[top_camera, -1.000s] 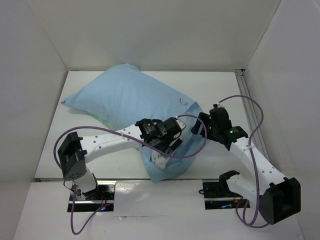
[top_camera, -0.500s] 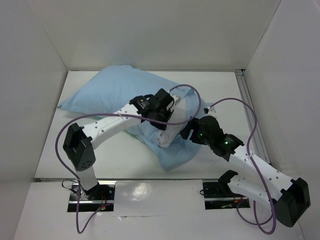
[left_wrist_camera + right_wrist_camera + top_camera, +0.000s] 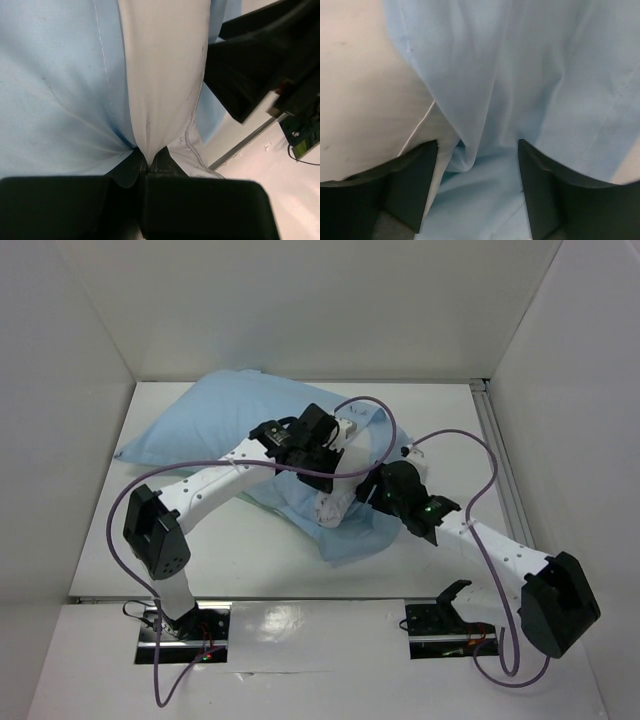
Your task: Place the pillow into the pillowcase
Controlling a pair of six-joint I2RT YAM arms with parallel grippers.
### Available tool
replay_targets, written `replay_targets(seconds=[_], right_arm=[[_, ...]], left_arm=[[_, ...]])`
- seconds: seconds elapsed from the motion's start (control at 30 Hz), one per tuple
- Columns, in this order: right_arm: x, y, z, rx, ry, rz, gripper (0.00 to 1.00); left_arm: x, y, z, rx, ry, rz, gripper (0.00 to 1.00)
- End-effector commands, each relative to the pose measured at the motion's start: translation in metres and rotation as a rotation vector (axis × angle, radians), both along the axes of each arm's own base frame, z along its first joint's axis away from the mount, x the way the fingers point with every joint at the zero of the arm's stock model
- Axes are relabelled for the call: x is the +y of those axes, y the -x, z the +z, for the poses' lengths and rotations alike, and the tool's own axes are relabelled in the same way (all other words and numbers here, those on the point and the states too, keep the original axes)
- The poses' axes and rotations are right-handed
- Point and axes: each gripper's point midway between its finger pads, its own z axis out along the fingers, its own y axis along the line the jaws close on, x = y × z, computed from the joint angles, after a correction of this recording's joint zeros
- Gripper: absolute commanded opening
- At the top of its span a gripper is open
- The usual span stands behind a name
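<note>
The light blue pillowcase lies bulging across the back left of the table, its mouth toward the front centre. White pillow fabric shows at that mouth. In the left wrist view my left gripper is shut on a pinched fold of the white pillow, and the pillowcase's blue hem lies against its left finger. From above, the left gripper sits over the pillowcase's right end. My right gripper is open, a blue pillowcase fold bunched between its fingers; the pillow lies to its left.
White walls close in the table on three sides. A metal rail runs along the right edge. Purple cables loop over both arms. The right arm hangs close to the left gripper's right side.
The left gripper has shut on fabric and moved back. The right arm has swung left to the pillowcase mouth, its jaws narrowing. The pillowcase's front end has drawn back.
</note>
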Motion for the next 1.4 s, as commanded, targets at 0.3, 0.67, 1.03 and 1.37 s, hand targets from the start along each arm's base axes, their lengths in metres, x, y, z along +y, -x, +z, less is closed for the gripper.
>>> replay_targets(seconds=[0.3,0.67,1.03,1.37], right_arm=[[-0.002,-0.057,-0.017,-0.068,0.010,-0.180,0.42],[0.015,-0.013,0.038,-0.143,-0.011,0.080,0.00],[0.084,0.076,0.173,-0.367,-0.157,0.773,0.00],[0.092,0.081,0.228,-0.458,-0.154,0.865,0.00]], left_arm=[[-0.014,-0.023,0.062,-0.033,0.250,-0.024,0.00],[-0.023,-0.073,0.071,-0.047,0.376,0.141,0.00],[-0.053,-0.119,0.016,-0.049,0.386,0.310,0.00],[-0.059,-0.130,-0.011,-0.009,0.364,0.364,0.00]])
